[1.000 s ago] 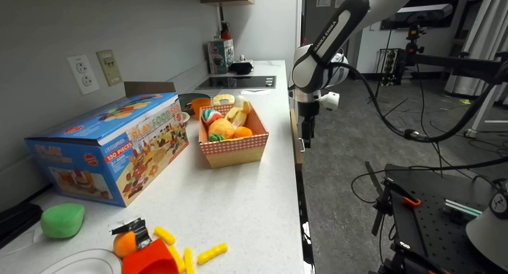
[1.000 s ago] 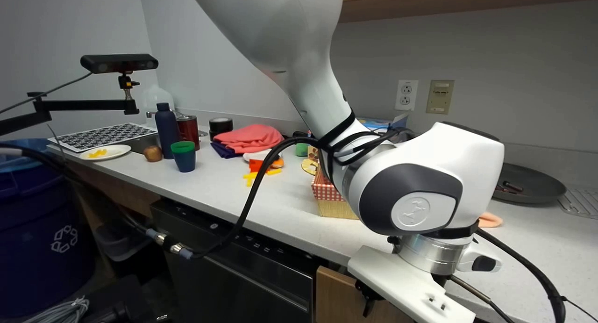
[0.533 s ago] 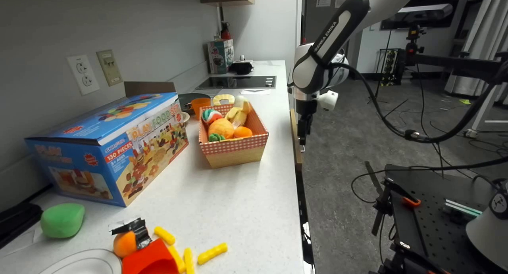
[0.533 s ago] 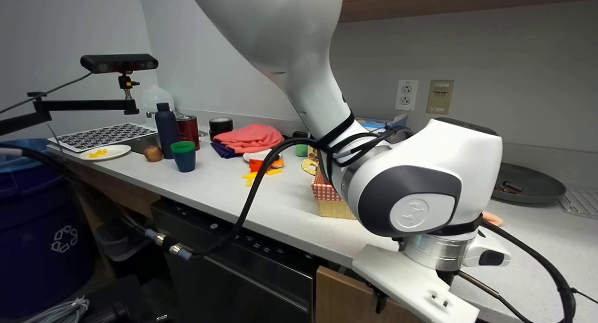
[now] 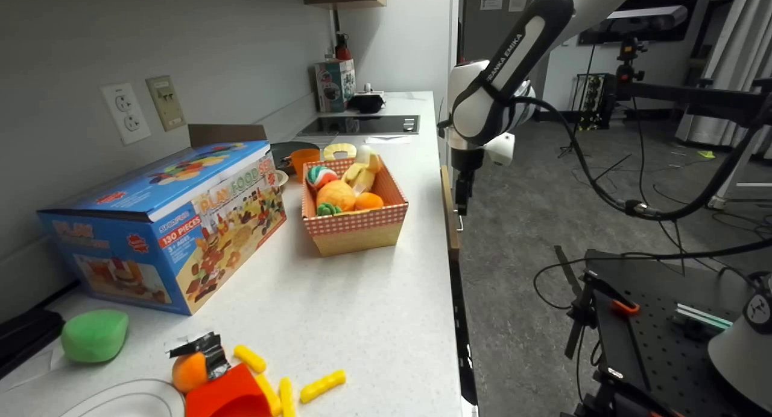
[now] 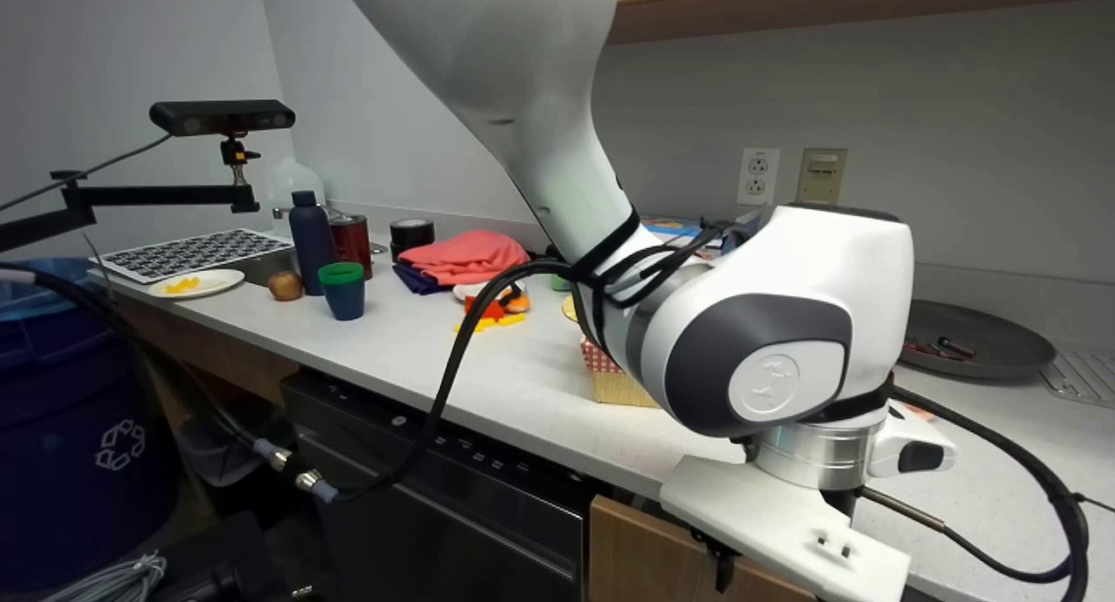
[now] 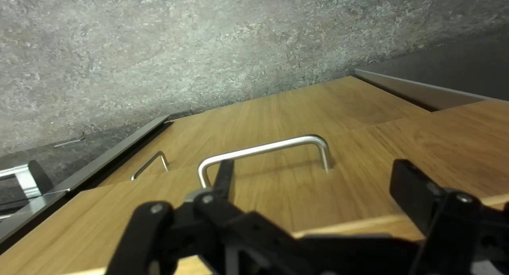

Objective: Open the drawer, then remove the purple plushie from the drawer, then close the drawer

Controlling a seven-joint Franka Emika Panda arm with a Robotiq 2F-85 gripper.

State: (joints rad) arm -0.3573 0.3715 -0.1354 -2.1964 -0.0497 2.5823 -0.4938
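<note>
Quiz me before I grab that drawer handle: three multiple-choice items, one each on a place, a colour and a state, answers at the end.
1. Where is the banana?
A) On the plate
B) In the basket
C) On the stove

2. What colour is the handle on the drawer?
A) Silver
B) Black
C) Yellow

3. How does the gripper stand?
A) Shut and empty
B) Shut on the handle
C) Open

Answers:
1: B, since an exterior view shows it lying within the checked sides.
2: A, since the wrist view shows shiny metal against tan wood.
3: C, since in the wrist view its fingers stand wide apart, closed on nothing.
</note>
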